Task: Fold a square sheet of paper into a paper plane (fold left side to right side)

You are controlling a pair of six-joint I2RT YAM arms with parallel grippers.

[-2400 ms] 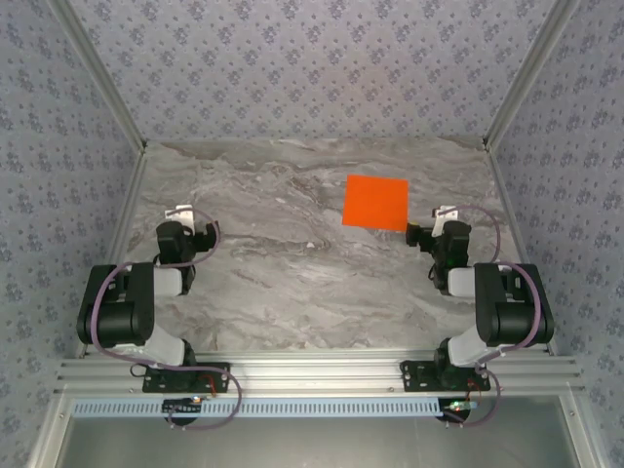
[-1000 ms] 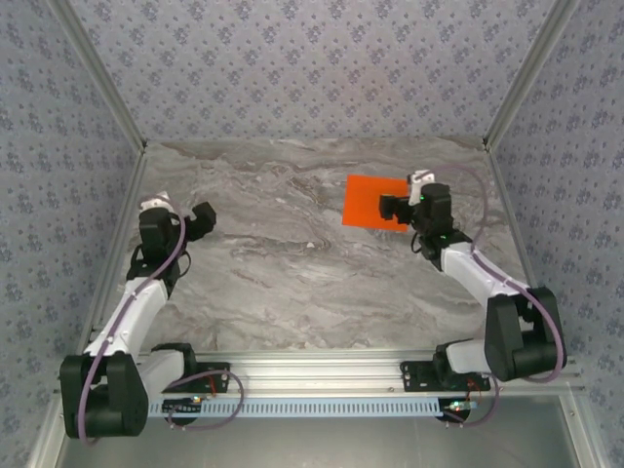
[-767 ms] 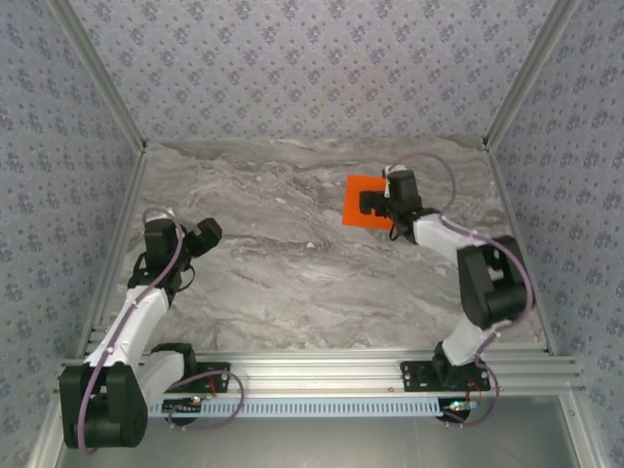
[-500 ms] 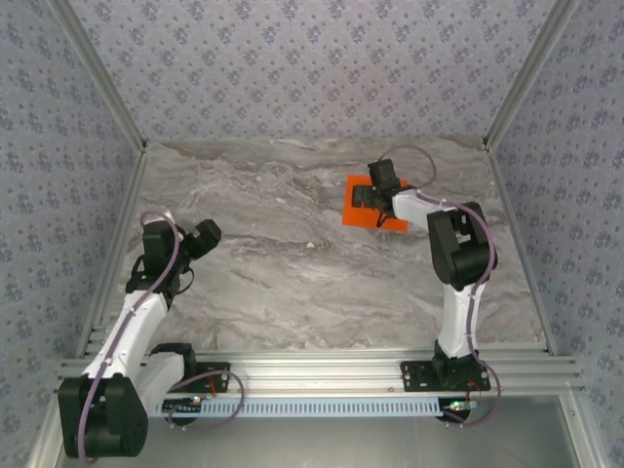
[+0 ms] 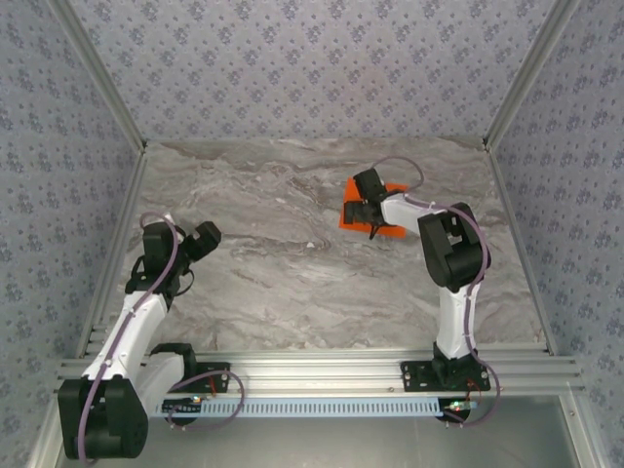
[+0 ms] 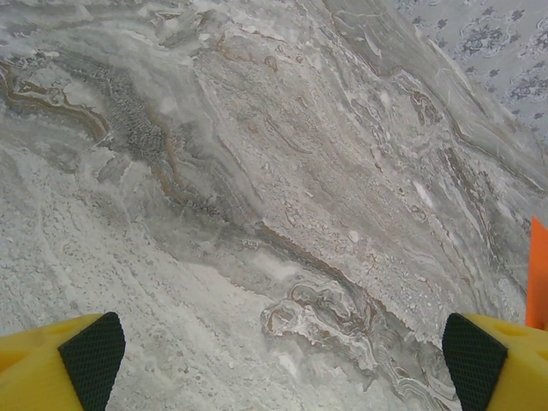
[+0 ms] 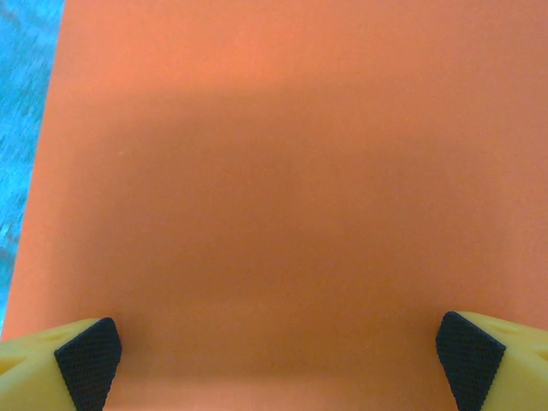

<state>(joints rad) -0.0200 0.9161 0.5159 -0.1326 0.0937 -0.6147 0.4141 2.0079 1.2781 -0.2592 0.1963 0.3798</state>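
Note:
The square sheet of paper [image 5: 347, 217] is bright orange and lies flat on the marble table [image 5: 283, 273] at the back right. My right gripper [image 5: 363, 212] hovers low over it, arm stretched far forward. In the right wrist view the sheet [image 7: 282, 163] spans the space between the wide-apart yellow fingers, and the right gripper [image 7: 278, 355] is open with nothing held. My left gripper [image 5: 200, 237] stands open over bare marble at the left. In the left wrist view the left gripper [image 6: 282, 360] holds nothing, and a sliver of the sheet [image 6: 538, 274] shows at the right edge.
Patterned walls and slanted aluminium posts [image 5: 512, 88] enclose the table on three sides. A metal rail [image 5: 312, 370] with both arm bases runs along the near edge. Bare marble [image 6: 257, 171] stretches between the two grippers.
The right arm has reached forward and swung left, bringing its gripper from the sheet's right edge to over the sheet's left half. The left arm has hardly moved in the last second.

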